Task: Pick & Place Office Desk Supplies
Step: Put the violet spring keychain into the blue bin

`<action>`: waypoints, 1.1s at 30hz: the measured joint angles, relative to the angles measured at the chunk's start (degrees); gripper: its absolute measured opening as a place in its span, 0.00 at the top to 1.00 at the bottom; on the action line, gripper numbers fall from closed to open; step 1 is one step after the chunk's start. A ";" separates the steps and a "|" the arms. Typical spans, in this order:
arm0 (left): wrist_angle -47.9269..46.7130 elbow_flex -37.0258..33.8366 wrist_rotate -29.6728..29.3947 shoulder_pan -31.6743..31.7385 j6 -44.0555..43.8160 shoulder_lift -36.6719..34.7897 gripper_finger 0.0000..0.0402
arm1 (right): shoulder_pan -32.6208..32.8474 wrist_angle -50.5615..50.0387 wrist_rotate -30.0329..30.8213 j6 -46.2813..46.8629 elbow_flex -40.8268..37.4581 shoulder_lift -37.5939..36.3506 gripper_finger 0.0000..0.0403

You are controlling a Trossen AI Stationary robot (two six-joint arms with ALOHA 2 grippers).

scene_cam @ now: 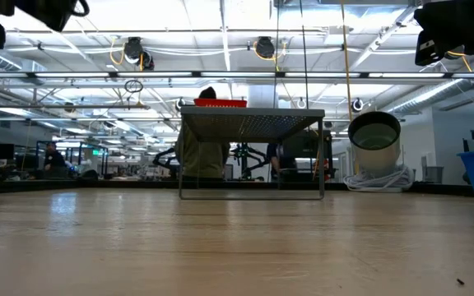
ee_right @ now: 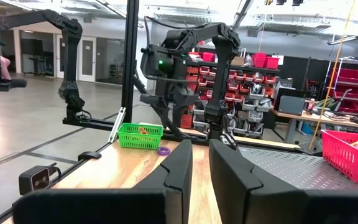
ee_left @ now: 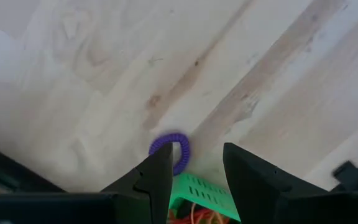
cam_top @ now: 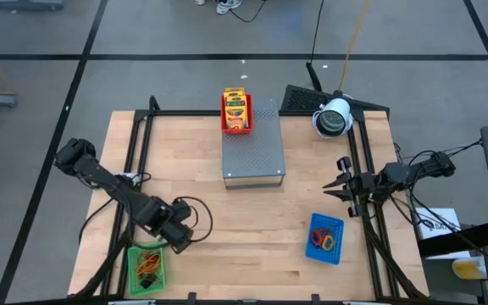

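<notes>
A purple rubber-band loop (ee_left: 174,149) lies flat on the wood just outside the green mesh tray (ee_left: 204,194), also seen as a purple loop (ee_right: 163,150) in the right wrist view. My left gripper (ee_left: 197,155) hovers open above it and touches nothing; in the high view this left gripper (cam_top: 180,240) is at the green tray's (cam_top: 146,268) far right corner. The tray holds orange bands. Yellow-and-green crayon packets (cam_top: 236,108) sit in a red tray on the grey box. My right gripper (cam_top: 338,178) waits nearly closed at the table's right edge.
The grey perforated box (cam_top: 253,146) stands at the table's far middle. A blue tray (cam_top: 325,238) with orange and red bands sits near right. A white round object (cam_top: 333,117) stands at the far right corner. Black frame rails run along both sides.
</notes>
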 joint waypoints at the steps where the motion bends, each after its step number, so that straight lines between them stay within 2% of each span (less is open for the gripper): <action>1: 0.57 -0.62 0.12 0.10 0.46 0.00 0.63 | 0.02 0.00 0.00 0.02 0.00 0.00 0.89; 6: 2.81 -5.39 1.01 0.36 0.54 0.00 0.63 | 0.02 0.00 0.00 0.02 0.00 -0.01 0.89; 14: 8.92 -12.29 6.14 -0.99 2.20 0.00 0.63 | 0.00 0.00 0.00 0.02 0.00 0.00 0.89; 33: 12.55 -18.19 7.34 -3.64 1.94 0.02 0.63 | 0.02 0.00 0.00 0.01 -0.01 0.00 0.89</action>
